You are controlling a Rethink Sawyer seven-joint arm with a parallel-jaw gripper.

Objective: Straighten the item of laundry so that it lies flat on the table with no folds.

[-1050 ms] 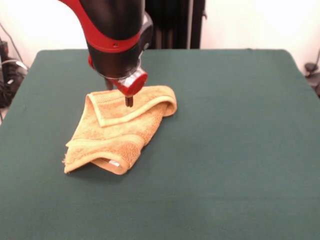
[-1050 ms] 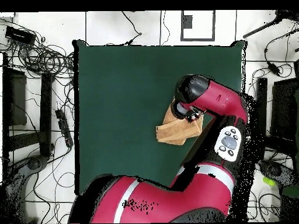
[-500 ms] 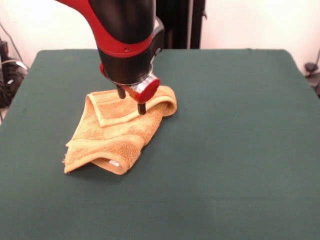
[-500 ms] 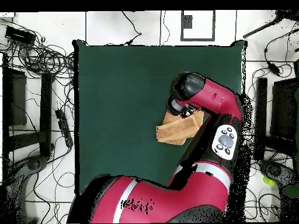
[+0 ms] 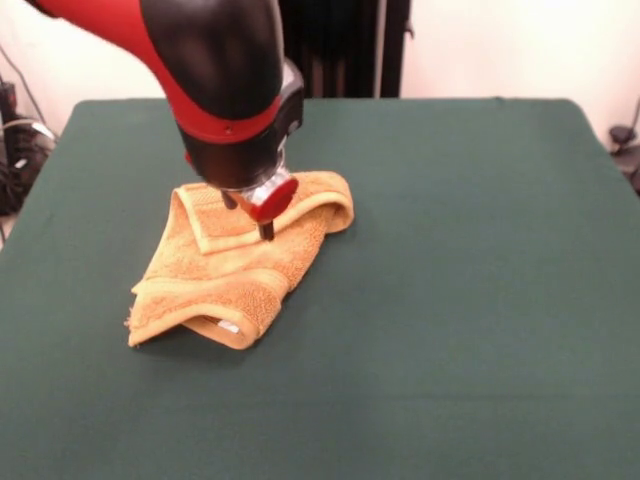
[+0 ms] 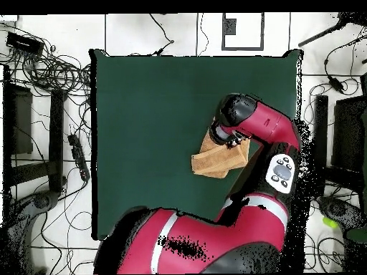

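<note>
Now reaching for the folded towel (image 5: 235, 260)
Pincer (image 5: 250, 215) fully parted over its top fold; next, pinch and pull outward across the desk (image 5: 470, 300).

One towel (image 5: 235, 270), one green table (image 5: 470, 300), one robot arm (image 5: 215, 80).

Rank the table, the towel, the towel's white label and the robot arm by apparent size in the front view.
1. Table
2. Robot arm, though nearness to the camera inflates it
3. Towel
4. White label

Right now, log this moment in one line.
orange-tan terry towel: crumpled, folded | gripper: over towel's upper fold, open | green-clothed table: towel not flat
</note>
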